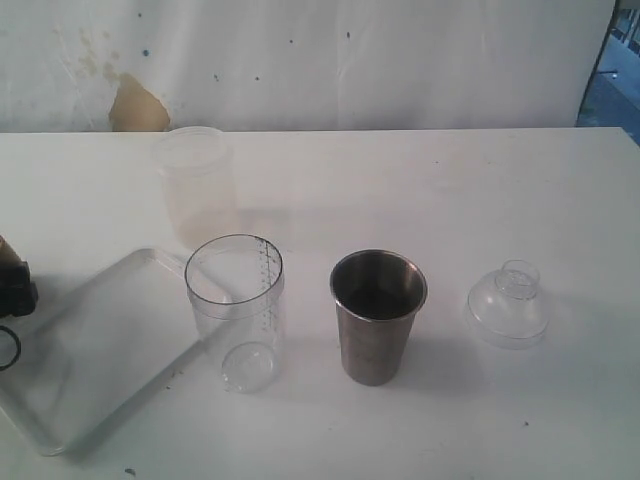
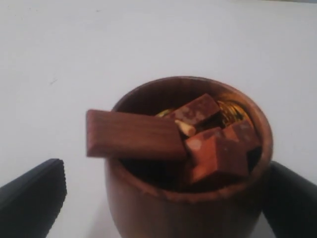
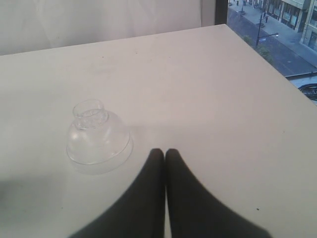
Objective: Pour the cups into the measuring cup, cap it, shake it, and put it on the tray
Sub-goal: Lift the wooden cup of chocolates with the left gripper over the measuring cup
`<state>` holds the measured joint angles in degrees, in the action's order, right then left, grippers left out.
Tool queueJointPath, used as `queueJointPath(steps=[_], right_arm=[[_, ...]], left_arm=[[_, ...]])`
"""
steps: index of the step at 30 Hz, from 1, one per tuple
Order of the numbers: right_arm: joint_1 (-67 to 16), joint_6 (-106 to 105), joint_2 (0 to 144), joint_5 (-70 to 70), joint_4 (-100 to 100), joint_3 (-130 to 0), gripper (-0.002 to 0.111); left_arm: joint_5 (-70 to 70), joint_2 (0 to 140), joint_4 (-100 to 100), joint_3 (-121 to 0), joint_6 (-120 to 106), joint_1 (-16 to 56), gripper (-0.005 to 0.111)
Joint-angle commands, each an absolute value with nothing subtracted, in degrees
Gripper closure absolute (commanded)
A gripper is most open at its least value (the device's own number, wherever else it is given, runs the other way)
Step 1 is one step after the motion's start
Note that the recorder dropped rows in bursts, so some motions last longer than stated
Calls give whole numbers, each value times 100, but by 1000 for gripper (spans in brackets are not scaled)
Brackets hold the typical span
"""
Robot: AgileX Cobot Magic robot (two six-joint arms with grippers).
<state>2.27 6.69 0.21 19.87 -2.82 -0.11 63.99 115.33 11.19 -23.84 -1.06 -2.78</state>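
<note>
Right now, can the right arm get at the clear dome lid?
Probably yes. The dome lid sits alone on bare table close by the right gripper, with nothing between them; its shut jaws would need to open first.

Prob. a robot test lab: bare white tabletop [image 1: 520,190] w/ a plain white backdrop sheet [image 1: 400,60] behind it, brown stain [image 1: 135,105] on it, & the robot's black right hand [image 3: 165,154] over the top. Window [image 1: 612,70] past the tabletop's corner looks down on a street [image 3: 270,47] & bldgs [image 3: 297,17], so an upper-floor city rm
</note>
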Motion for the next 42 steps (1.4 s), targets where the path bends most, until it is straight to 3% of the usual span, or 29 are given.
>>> queueJointPath(steps=[1,4,11,18,20,24,35,42], right_arm=[[217,684,0,1960,-297,0,108],[217,684,0,1960,-297,0,108],[217,684,0,1960,-297,0,108],[217,684,0,1960,-297,0,108],[217,684,0,1960,-297,0,108],[217,684,0,1960,-297,0,108],[217,684,0,1960,-297,0,108],[217,684,0,1960,-297,0,108]], left_arm=[[6596,11547,1194,-2413,-115,-270,2],[6532,11547,1194,-2413,-115,-270,5],[6479,11555,1194,-2413,-115,-270,32],[6569,11776,1027,-2413,30,-270,40],[6569,11783,1027,-2413,31,-270,54],[6473,11762,583,-2413,31,-270,107],[6419,10766,-1155,-2413,510,-270,107],[5535,9627,-3086,-2604,1520,-270,107]])
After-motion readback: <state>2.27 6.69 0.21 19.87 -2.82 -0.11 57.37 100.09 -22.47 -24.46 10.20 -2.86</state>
